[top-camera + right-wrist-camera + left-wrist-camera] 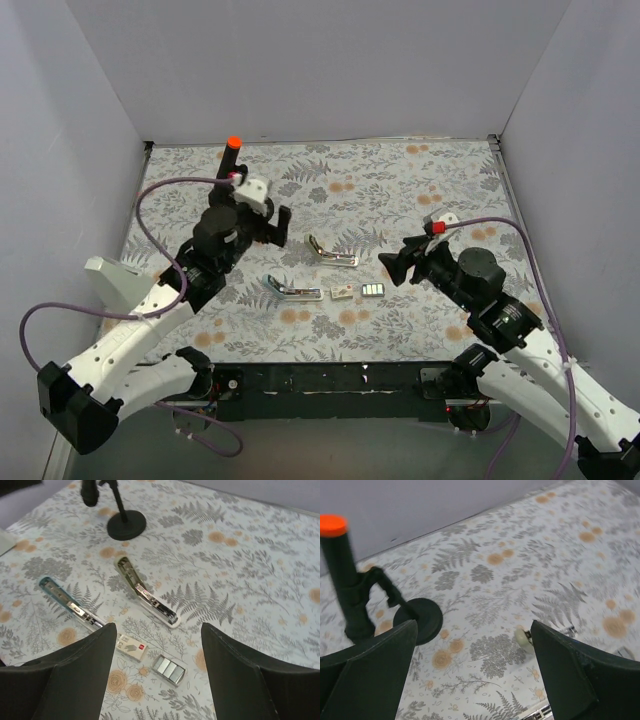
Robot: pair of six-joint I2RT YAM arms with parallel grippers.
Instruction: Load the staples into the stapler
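Observation:
The pale olive-green stapler [332, 252] lies swung open on the floral mat, its silver channel facing up; it also shows in the right wrist view as the stapler [145, 593]. The silvery staples [372, 290] sit in a small open tray, with the whitish-pink box piece [343, 293] beside them. In the right wrist view the staples [169, 669] and box [131, 646] lie below my right gripper [159, 630], which is open and empty. My left gripper [272, 230] hovers left of the stapler, open and empty. In its wrist view the stapler's pale tip [523, 638] and part of its silver channel show beside the left gripper [472, 635].
A light blue stapler [290, 290] lies open left of the box. A black stand with an orange tip [232, 150] rises at the back left, close behind the left gripper; its round base [420, 620] is near the left finger. Grey walls enclose the mat on three sides.

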